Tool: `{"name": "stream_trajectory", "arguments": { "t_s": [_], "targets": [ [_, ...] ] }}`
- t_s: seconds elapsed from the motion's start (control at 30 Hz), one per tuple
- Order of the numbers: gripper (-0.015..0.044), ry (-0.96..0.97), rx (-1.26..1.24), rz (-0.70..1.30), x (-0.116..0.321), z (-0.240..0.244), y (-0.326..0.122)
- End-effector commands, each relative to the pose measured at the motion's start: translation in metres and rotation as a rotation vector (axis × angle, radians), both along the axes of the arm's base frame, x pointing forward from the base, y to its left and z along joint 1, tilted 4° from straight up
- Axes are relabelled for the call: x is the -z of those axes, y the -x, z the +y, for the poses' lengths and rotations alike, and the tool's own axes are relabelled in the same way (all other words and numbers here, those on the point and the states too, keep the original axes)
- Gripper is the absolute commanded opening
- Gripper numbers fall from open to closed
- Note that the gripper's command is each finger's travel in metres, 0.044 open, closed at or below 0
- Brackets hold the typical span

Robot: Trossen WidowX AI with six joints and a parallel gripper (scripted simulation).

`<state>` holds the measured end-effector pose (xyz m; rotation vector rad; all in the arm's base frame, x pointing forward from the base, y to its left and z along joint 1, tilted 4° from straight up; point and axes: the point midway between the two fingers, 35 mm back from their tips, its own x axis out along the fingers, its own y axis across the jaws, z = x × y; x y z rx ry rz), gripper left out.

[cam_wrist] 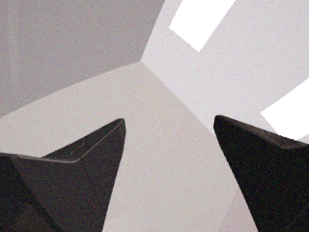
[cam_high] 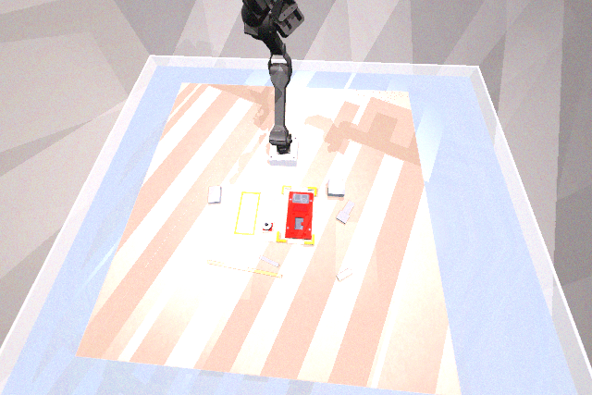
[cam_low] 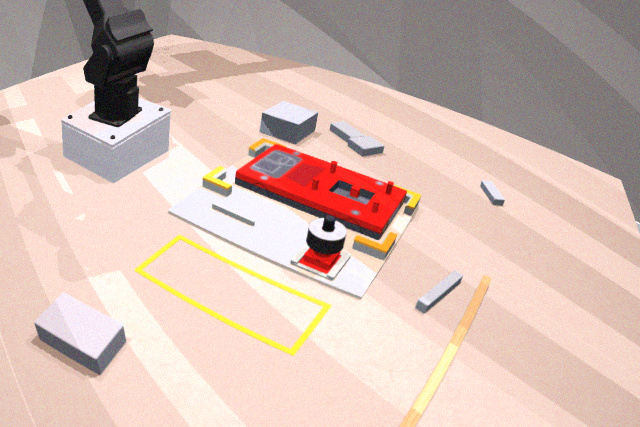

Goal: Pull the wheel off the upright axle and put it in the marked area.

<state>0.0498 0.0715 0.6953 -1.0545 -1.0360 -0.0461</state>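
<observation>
The gripper (cam_wrist: 169, 174) stands part open with nothing between its fingers. The wrist view shows only pale walls and bright panels past the fingertips, so the tool points away from the table. In the top view the arm (cam_high: 278, 94) rises from its base block (cam_high: 283, 157) and folds high above the far edge of the table (cam_high: 143, 108); the tool is well apart from every part on the table.

The wheel (cam_low: 325, 237) sits on the upright axle (cam_low: 327, 222), whose black tip shows above the hub. The axle stands on a small red mount (cam_low: 318, 260) at the near corner of the grey plate (cam_low: 268, 228), just beside the red board (cam_low: 320, 184). In the top view the wheel lies at 6 o'clock from the base block. The yellow outline (cam_low: 232, 294) marking the drop area lies at 9 o'clock from the wheel in that view, near it but not touching.

The step in hand is judged to be the approach. Recommended practice:
- Turn the wrist down until the wheel appears between the fingers.
- Centre the tool over the axle before descending.
- Confirm the present opening clears the wheel's rim; widen it if not.
- Keep the fingers clear of the red board and the yellow corner bracket (cam_low: 374, 244).
- Close on the rim, then lift straight along the axle to avoid binding.
</observation>
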Motion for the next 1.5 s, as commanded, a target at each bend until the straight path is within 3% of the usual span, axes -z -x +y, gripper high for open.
{"name": "stream_trajectory", "arguments": {
  "t_s": [0.0, 0.33, 0.67, 1.1, 1.47],
  "targets": [
    [0.0300, -0.069, -0.026, 0.117, 0.011, -0.012, -0.039],
    [0.0300, -0.222, -0.021, 0.384, 0.047, -0.040, -0.130],
    [0.0300, -0.403, 0.023, 0.696, 0.112, -0.072, -0.224],
    [0.0300, -0.660, 0.131, 1.130, 0.230, -0.108, -0.317],
    [0.0300, -0.871, 0.298, 1.500, 0.350, -0.131, -0.358]
  ]
}}
